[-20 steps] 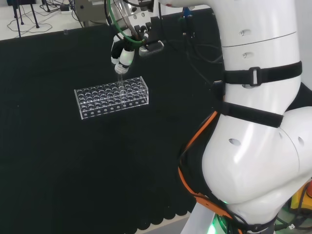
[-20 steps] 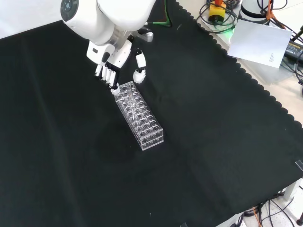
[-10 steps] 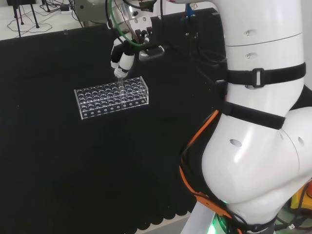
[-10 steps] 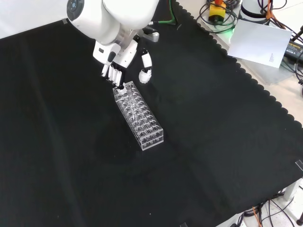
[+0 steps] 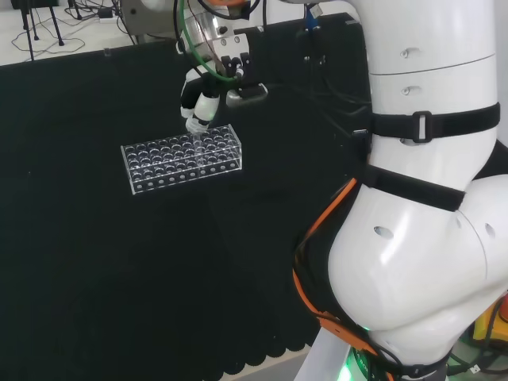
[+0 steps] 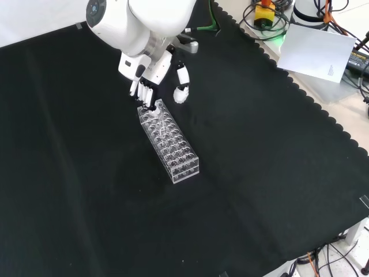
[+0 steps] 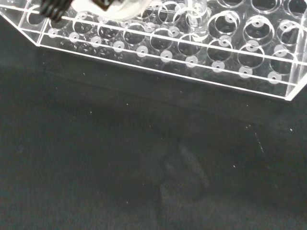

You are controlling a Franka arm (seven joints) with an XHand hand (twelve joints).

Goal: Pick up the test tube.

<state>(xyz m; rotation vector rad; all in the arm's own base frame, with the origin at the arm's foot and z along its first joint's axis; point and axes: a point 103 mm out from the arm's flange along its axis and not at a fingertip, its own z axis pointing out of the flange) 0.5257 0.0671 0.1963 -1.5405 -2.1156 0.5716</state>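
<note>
One clear test-tube rack (image 6: 169, 141) lies on the black cloth of the counter (image 6: 259, 173) and serves as the landmark for everything here. The hand (image 6: 151, 79) hangs over the rack's far end as the front view shows it, which is the rack's right-hand end in the head view, where the hand (image 5: 200, 105) sits just above the upper edge. Its fingers (image 6: 144, 95) point down toward the rack's end holes, and the thumb (image 6: 182, 86) stands apart to the right of them in the front view, beside the rack and off it. The fingers look extended rather than curled, with a gap left between them and the thumb, so the hand reads as spread and grasping nothing. The test tube (image 7: 197, 13) stands upright in a hole near that same end of the rack; in the wrist view its clear rim rises above the top plate, while in the wider views it is too faint to single out with confidence. Its long axis is vertical, roughly in line with the fingers above it. Judged from this, the tube lies just below the hand, between fingers and thumb, and the coming move turns on closing around its rim before lifting straight up, clear of the rack.
</note>
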